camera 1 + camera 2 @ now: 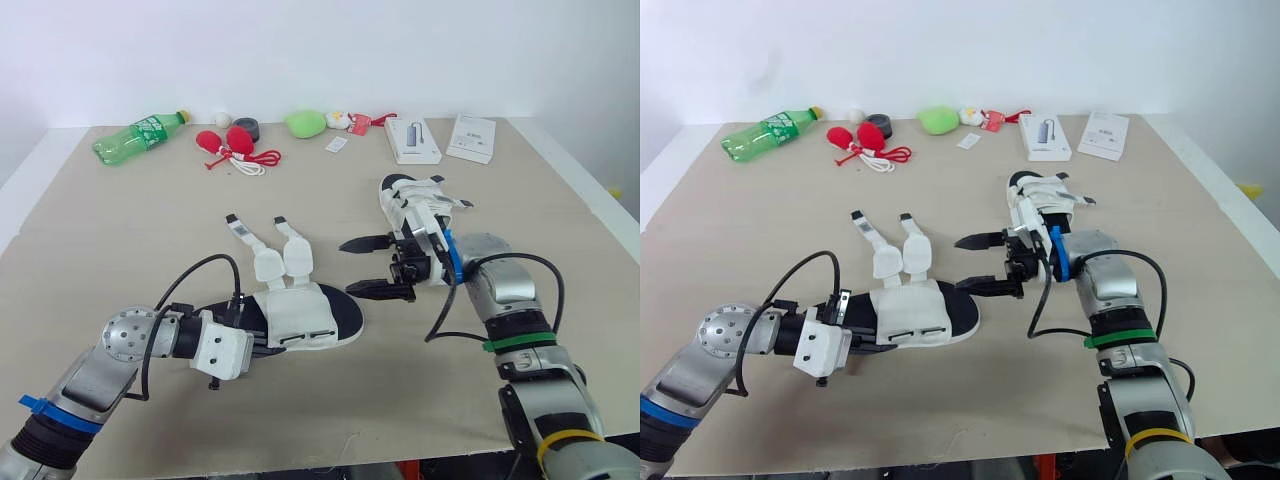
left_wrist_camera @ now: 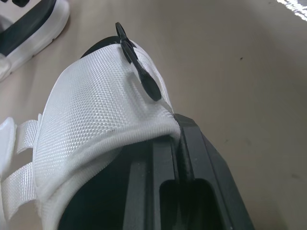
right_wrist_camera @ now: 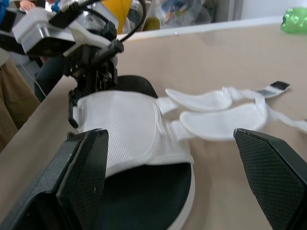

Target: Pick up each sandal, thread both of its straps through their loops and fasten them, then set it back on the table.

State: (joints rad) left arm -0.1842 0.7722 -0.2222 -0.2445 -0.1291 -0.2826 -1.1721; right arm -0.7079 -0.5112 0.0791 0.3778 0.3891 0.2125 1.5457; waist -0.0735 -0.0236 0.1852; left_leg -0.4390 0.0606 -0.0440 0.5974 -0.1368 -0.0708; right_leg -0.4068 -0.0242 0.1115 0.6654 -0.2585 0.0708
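The sandal lies mid-table, long axis running left to right, its two straps loose and splayed toward the far edge. The left pincer is clamped on the mesh upper at one end. The right pincer hovers spread wide just beside the other end, so threading looks not yet begun; next it must pinch a strap tip.
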